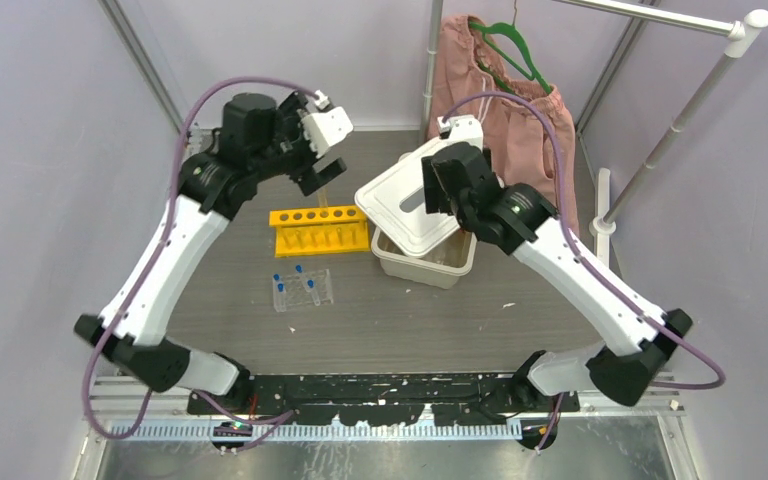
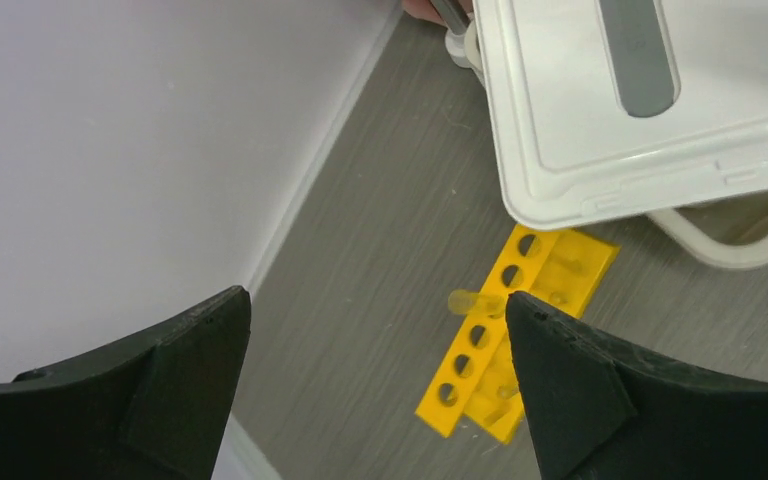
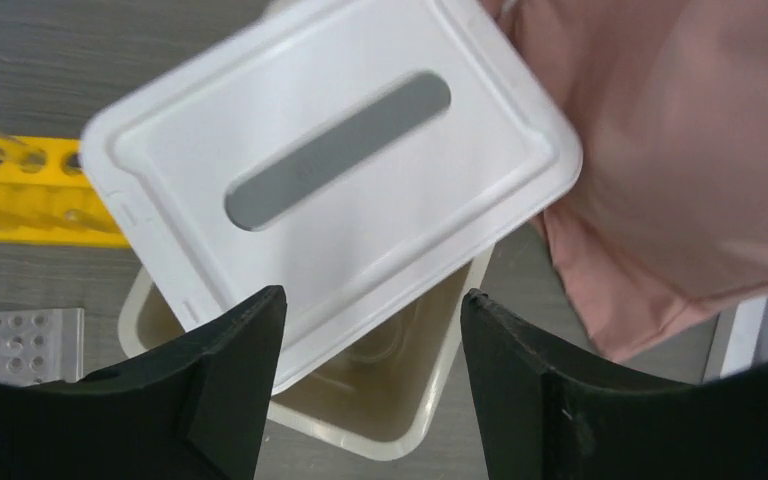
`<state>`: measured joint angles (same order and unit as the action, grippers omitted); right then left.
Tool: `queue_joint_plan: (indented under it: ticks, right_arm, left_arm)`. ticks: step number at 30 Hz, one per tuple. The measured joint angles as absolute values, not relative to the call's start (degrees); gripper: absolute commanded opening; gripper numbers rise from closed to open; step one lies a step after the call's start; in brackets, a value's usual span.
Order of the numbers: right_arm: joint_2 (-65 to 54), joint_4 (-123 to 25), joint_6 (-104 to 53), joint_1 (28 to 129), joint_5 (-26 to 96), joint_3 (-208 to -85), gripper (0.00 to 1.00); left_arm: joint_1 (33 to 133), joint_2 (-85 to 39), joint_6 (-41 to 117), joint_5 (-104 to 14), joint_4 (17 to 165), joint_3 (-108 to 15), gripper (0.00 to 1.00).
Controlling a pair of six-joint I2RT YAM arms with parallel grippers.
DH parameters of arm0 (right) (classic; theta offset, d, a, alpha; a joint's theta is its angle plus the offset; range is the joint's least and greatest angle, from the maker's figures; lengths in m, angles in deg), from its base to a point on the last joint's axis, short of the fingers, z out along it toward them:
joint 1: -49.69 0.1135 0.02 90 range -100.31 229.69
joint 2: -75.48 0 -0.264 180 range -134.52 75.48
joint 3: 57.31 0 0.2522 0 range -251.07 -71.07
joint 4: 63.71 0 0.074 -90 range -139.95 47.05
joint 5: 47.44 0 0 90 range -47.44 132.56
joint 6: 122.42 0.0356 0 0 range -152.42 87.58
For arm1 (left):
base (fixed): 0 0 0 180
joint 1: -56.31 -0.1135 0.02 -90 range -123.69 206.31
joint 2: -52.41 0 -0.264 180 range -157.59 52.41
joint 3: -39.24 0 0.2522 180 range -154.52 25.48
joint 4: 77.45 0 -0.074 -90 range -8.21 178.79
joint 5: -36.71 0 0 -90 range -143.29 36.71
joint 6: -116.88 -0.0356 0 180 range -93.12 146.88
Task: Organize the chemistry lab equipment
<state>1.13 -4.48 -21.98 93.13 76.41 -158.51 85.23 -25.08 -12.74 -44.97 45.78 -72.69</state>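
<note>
Left fingers (image 2: 190, 370) were spread wide, released, gripping nothing. Between them we saw a small clear plastic tube (image 2: 472, 301), its top just beside the right-hand finger in the left wrist view; we could not tell whether they touched. The tube stood slightly tilted in the third hole of the yellow six-hole tube rack (image 2: 570, 262), which lay on the grey tabletop (image 1: 410, 320). We judged it was in that hole because the rack is where loose tubes belong, and that the fingers were open so the tube could stand by itself.

Right fingers (image 3: 550, 390) were also spread wide, hanging over a white rectangular plastic lid with a grey slot (image 3: 260, 110). They were closing on nothing we could see; contact with the lid was unclear. The lid lay askew across an open white plastic bin (image 3: 400, 440), probably so the bin stays reachable.

Further out, nearer the arm bases than the yellow rack, stood the clear plastic grid rack (image 1: 302, 290) with small blue-capped tubes (image 1: 298, 270) in it. Pink shorts (image 3: 680, 150) hung just behind the bin.
</note>
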Motion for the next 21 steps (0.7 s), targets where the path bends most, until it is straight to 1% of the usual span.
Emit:
queue_joint_plan:
  ticks: [4, 7, 11, 14, 17, 21]
  right_arm:
    - [-2.58, 0.55, -7.58, 88.24, 74.37, -156.39, 0.59]
    - [-2.26, 1.86, 0.01, 84.61, 73.46, -153.02, 0.56]
    - [-1.21, 0.88, 6.61, 80.48, 72.41, -149.9, 0.56]
    - [-1.03, 0.26, 9.84, 78.34, 71.25, -149.0, 0.59]
    - [-1.38, -0.63, 11.87, 77.31, 70.03, -148.96, 0.59]
    - [-3.11, -1.66, 13.58, 76.92, 68.93, -148.96, 0.59]
  left_arm:
    - [85.23, -35.05, -3.17, -45.34, 44.67, -78.46, 0.91]
    - [85.23, -41.24, 3.06, -45.65, 45.17, -80.41, 0.9]
    - [85.23, -46.9, 9.66, -45.74, 46.26, -80.43, 0.89]
    - [85.23, -51.29, 13.71, -45.67, 46.44, -82.59, 0.89]
    - [85.23, -54.72, 16.55, -45.41, 47.23, -85.08, 0.89]
    - [85.23, -56.76, 19.52, -44.56, 48.86, -85.54, 0.87]
